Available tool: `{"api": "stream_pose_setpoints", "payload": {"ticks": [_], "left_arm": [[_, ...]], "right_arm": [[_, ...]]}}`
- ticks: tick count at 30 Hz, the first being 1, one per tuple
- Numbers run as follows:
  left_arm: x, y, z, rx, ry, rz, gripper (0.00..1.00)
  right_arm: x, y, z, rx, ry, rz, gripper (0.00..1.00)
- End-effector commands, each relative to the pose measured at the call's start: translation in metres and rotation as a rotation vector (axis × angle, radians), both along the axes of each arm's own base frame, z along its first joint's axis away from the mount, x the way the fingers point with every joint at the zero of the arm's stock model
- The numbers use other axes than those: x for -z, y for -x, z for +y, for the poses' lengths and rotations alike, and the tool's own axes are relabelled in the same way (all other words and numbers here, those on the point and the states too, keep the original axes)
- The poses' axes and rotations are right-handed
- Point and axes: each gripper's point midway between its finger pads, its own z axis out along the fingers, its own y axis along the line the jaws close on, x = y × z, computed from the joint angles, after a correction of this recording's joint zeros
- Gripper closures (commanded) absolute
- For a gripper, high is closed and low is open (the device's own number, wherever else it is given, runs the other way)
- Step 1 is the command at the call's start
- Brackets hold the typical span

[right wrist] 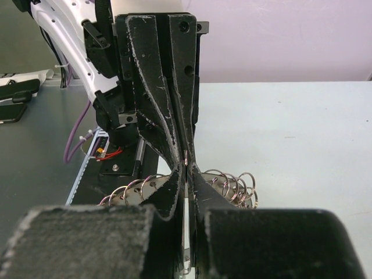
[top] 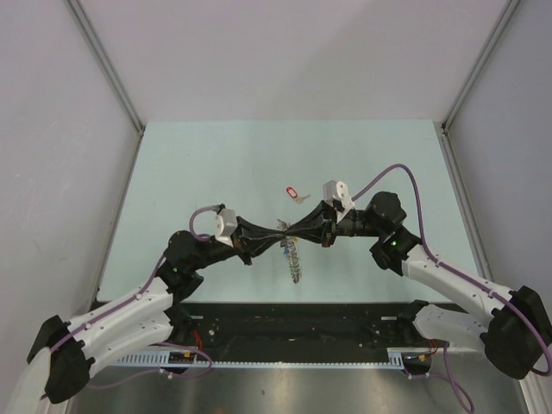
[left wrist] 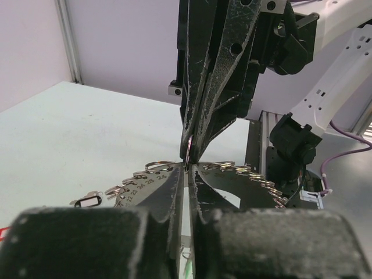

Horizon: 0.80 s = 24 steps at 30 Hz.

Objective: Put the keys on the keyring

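My left gripper [top: 278,229] and right gripper [top: 291,228] meet tip to tip above the table's middle. Both are shut on one thin metal ring [left wrist: 189,156] at the top rim of the keyring [top: 296,263]. The keyring hangs below the tips and shows as a round grey metal piece [left wrist: 142,186] with stamped numbers and several small split rings [right wrist: 232,183] along its rim. A key with a red tag [top: 291,192] lies on the table just beyond the grippers. A key with a black tag [left wrist: 87,200] lies on the table. A green tag [left wrist: 188,265] peeks between my left fingers.
The pale green table [top: 216,164] has grey walls at the back and on both sides. A black rail with cable chain [top: 293,358] runs along the near edge between the arm bases.
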Motion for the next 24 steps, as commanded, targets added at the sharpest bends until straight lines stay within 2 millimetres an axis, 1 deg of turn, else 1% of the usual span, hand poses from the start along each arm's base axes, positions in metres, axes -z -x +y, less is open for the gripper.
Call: {"api": "stream_pose_setpoints", "payload": {"ticks": [1,4,5,6,7,8,9,10,11,12,13,14,15,16,17,18,20,21,22,24], "left_arm": [[-0.039,0.007,0.001,0.023,0.083,-0.069,0.98],[-0.039,0.002,0.001,-0.003,0.060,-0.058,1.00],[-0.034,-0.001,0.002,-0.024,0.034,-0.033,1.00],[-0.036,-0.002,0.003,-0.035,0.027,-0.032,1.00],[-0.036,-0.004,0.005,-0.047,0.016,-0.027,1.00],[-0.028,-0.005,0.007,-0.060,-0.022,-0.009,1.00],[-0.032,-0.007,0.008,-0.076,-0.032,-0.008,1.00],[-0.030,-0.009,0.009,-0.087,-0.054,-0.008,1.00],[-0.019,-0.010,0.010,-0.091,-0.104,0.031,1.00],[-0.022,-0.011,0.011,-0.103,-0.113,0.034,1.00],[-0.021,-0.011,0.012,-0.105,-0.127,0.037,1.00],[-0.014,-0.011,0.012,-0.105,-0.153,0.059,0.99],[-0.017,-0.011,0.013,-0.109,-0.155,0.061,1.00],[-0.014,-0.011,0.013,-0.111,-0.165,0.068,1.00],[-0.010,-0.012,0.014,-0.115,-0.182,0.081,1.00],[-0.011,-0.013,0.014,-0.119,-0.186,0.083,1.00],[-0.005,-0.016,0.015,-0.135,-0.216,0.100,1.00],[-0.007,-0.017,0.015,-0.136,-0.219,0.099,1.00],[-0.005,-0.017,0.014,-0.134,-0.232,0.106,1.00],[-0.007,-0.018,0.014,-0.135,-0.241,0.107,1.00]], "right_arm": [[0.000,0.002,0.003,-0.015,0.004,-0.034,1.00],[0.007,0.001,0.002,0.000,0.027,-0.027,1.00],[0.008,-0.002,0.002,0.017,0.033,-0.022,1.00],[0.008,-0.002,0.000,0.026,0.034,-0.019,0.99],[0.011,-0.003,-0.001,0.037,0.049,-0.001,0.92],[0.012,-0.008,-0.003,0.067,0.054,-0.027,0.87],[0.011,-0.009,-0.004,0.081,0.056,-0.031,0.83],[0.011,-0.008,-0.007,0.095,0.063,-0.030,0.75],[0.009,-0.012,-0.009,0.125,0.064,-0.047,0.71],[0.008,-0.013,-0.011,0.140,0.066,-0.052,0.67],[0.008,-0.014,-0.014,0.157,0.072,-0.054,0.61],[0.006,-0.018,-0.016,0.185,0.073,-0.058,0.59],[0.008,-0.020,-0.017,0.199,0.078,-0.062,0.57],[0.008,-0.021,-0.018,0.211,0.083,-0.060,0.54],[0.005,-0.023,-0.019,0.231,0.078,-0.067,0.53],[0.005,-0.024,-0.020,0.241,0.077,-0.072,0.53],[0.003,-0.024,-0.018,0.265,0.075,-0.080,0.52],[0.001,-0.024,-0.017,0.273,0.072,-0.088,0.52],[0.001,-0.025,-0.016,0.286,0.076,-0.103,0.52],[0.004,-0.025,-0.013,0.282,0.088,-0.104,0.52]]}}
